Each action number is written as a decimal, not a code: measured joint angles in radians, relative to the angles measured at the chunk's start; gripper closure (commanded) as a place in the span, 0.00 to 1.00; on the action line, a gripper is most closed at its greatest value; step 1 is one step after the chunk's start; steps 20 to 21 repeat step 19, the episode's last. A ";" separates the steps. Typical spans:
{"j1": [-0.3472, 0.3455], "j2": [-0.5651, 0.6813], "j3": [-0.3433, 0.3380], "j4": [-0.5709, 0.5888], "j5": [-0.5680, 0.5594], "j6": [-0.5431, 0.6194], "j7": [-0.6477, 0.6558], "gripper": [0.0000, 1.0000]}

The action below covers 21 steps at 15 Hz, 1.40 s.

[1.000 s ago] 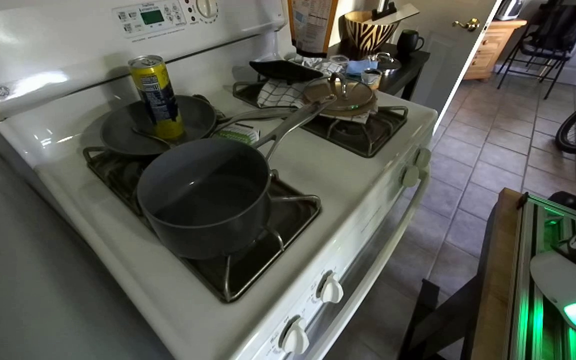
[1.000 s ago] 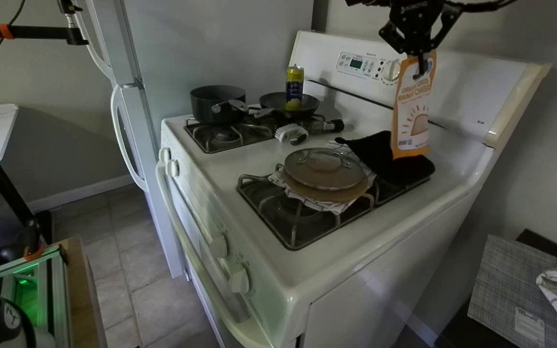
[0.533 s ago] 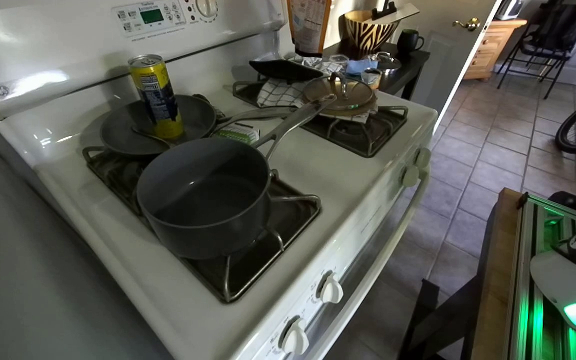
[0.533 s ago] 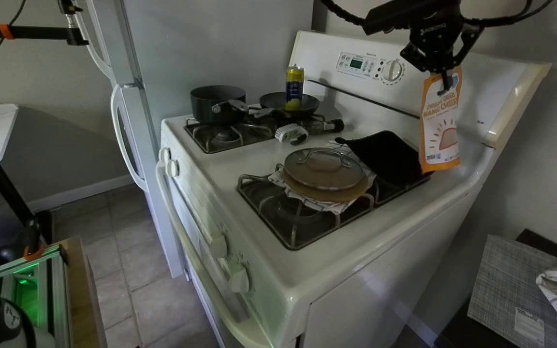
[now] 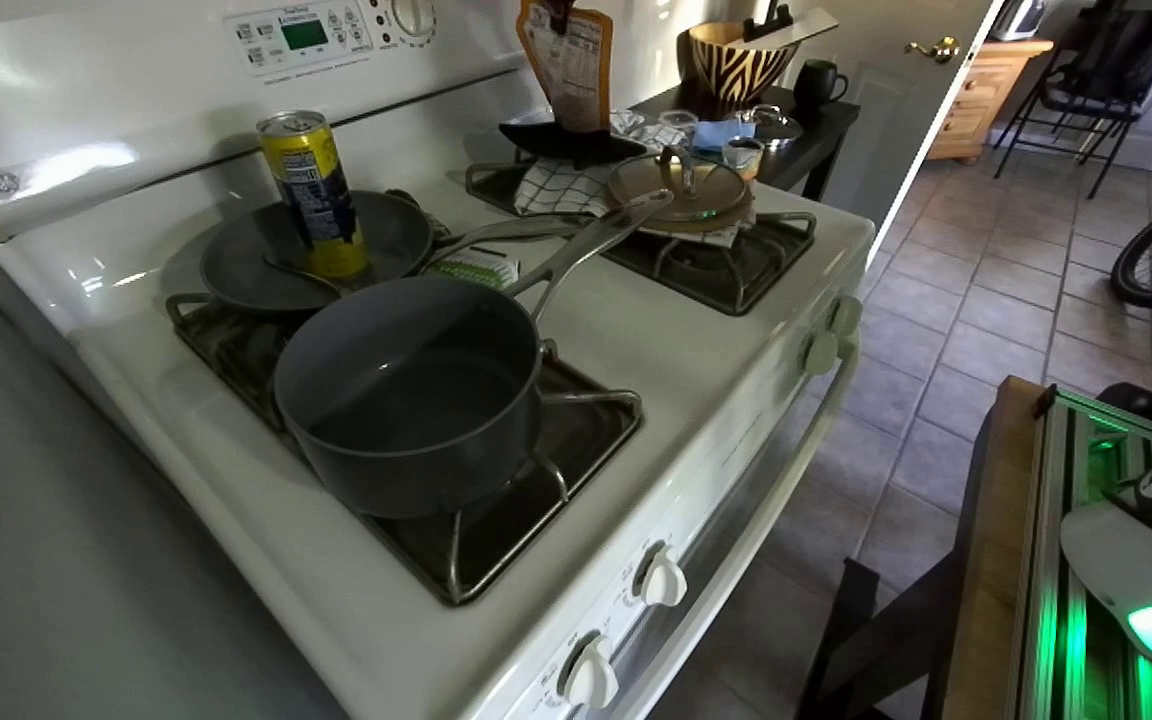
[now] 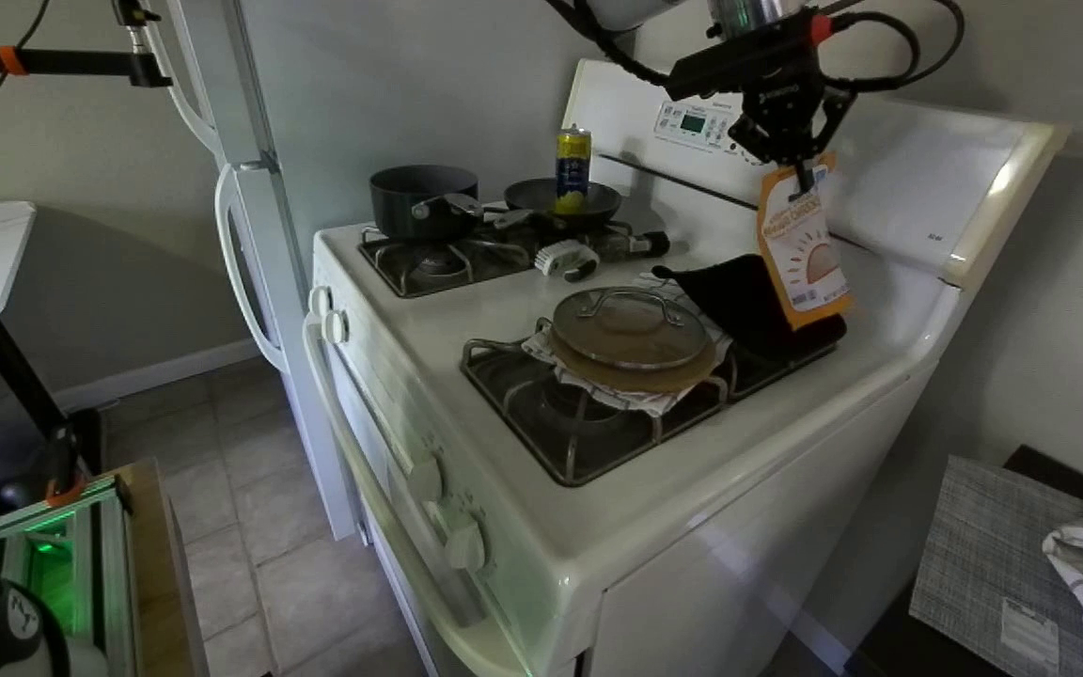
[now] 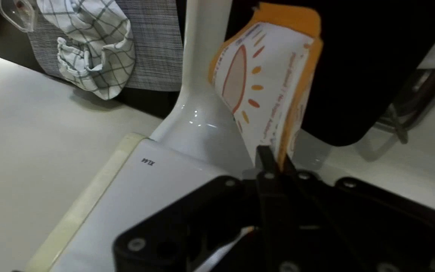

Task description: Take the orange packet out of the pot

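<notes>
Packet point(image 6: 806, 246) hangs tilted, jaws pinching its top end, well away from the pot point(image 5: 406, 420), which just sits on a burner grate point(image 5: 591, 397) beside the frying pan point(image 5: 241, 250) with the yellow can point(image 5: 311, 195).

On the gas stove point(image 6: 438, 329), the saucepan point(image 6: 399, 209) sits on a front burner point(image 6: 438, 262); behind it — toward the control panel point(image 6: 695, 122) — the frying pan point(image 6: 530, 196), a drink can point(image 6: 572, 171) inside. A scrub brush point(image 6: 557, 256) lies between these and a lid point(image 6: 631, 334) over a towel point(image 6: 635, 399). Behind the lid, the gripper point(image 6: 803, 179) holds the food packet point(image 6: 805, 254) over a pad point(image 6: 737, 299).
</notes>
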 measured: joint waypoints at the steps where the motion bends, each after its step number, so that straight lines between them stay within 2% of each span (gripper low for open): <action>1: 0.008 0.003 0.007 0.007 0.000 -0.024 -0.015 0.99; 2: 0.014 0.005 0.019 0.012 0.001 -0.040 -0.032 0.72; 3: 0.017 0.007 0.034 0.015 0.005 -0.050 -0.051 0.71; 8: 0.019 0.016 0.093 0.057 0.036 -0.140 -0.137 0.36; 12: 0.008 0.011 0.116 0.111 0.116 -0.174 -0.193 0.05; 13: 0.005 0.008 0.118 0.126 0.134 -0.180 -0.199 0.00; 18: -0.031 -0.061 0.149 0.165 0.260 -0.170 -0.268 0.00; 21: -0.039 -0.086 0.156 0.161 0.274 -0.164 -0.307 0.00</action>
